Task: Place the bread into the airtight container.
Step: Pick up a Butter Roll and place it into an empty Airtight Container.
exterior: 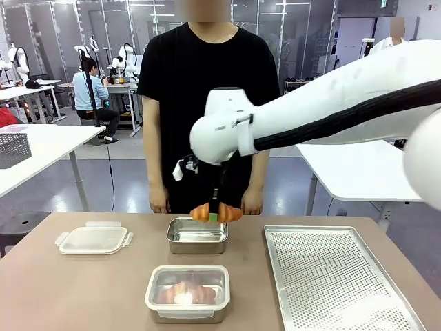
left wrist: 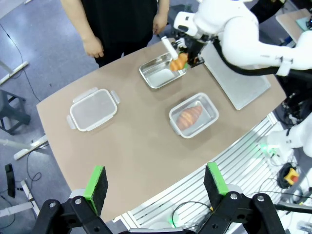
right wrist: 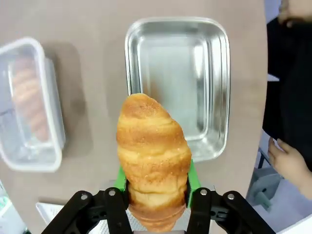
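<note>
As the bread (right wrist: 153,161) was pinched at its middle between the green pads (right wrist: 120,178) of the right gripper (right wrist: 156,179), it was carried in the air just above the steel pan (exterior: 198,246), clear of the table (exterior: 69,289). The jaws were seen part closed on it, with both tapered ends left free. It was judged to be light, soft and flaky, easily crushed and likely to shed crumbs under a hard squeeze, so the thick middle was taken as the right place for a gentle hold. A second bread (exterior: 187,293) was seen inside the near container (exterior: 186,314); a loose lid lay flat on the left. The left gripper (left wrist: 156,185) was held wide open and empty, high above the table.
</note>
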Tool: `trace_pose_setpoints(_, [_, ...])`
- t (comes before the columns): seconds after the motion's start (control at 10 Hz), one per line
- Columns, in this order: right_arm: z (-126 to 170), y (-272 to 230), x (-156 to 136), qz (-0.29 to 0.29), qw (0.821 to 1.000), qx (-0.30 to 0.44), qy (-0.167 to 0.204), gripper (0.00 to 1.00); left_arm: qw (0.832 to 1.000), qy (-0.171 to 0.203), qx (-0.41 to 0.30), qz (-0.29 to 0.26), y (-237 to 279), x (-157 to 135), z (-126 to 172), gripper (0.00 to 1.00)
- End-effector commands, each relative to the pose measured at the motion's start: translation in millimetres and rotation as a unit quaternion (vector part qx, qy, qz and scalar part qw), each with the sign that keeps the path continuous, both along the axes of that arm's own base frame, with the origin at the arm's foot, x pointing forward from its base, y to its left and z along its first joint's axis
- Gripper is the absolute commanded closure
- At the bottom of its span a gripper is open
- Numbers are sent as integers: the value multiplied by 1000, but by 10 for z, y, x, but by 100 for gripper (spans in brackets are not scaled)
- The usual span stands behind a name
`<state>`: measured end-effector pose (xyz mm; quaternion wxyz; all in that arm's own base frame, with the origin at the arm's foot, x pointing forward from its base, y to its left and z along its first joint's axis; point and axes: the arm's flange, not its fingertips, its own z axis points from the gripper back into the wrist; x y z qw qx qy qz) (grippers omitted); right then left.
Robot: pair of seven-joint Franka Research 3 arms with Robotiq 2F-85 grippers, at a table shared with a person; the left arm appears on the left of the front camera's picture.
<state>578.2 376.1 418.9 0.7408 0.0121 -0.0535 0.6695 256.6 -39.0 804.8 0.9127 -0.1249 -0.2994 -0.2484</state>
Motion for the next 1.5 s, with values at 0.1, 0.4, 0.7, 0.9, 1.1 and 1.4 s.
trace_pose_setpoints(0.1, [-236,450,251,-11,1000,-23,7,49,1000,0,-1,-2,-1,-5,7,0])
trace_pose_setpoints(0.4, [-473,656,376,-3,999,-27,20,49,1000,0,-1,-2,-1,-5,7,0])
trace_pose_setpoints(0.7, [-565,625,469,-5,999,-13,29,25,1000,0,-1,-2,-1,-5,7,0])
trace_pose_setpoints(0.9, [-568,606,463,-1,999,-13,30,0,1000,0,-1,-2,-1,-5,7,0])
trace_pose_setpoints(1.1, [-561,588,459,-1,999,-16,28,0,1000,0,-1,-2,-1,-5,7,0])
trace_pose_setpoints(1.4, [-555,370,426,16,1000,-8,20,0,1000,0,-1,-2,-1,-5,7,0])
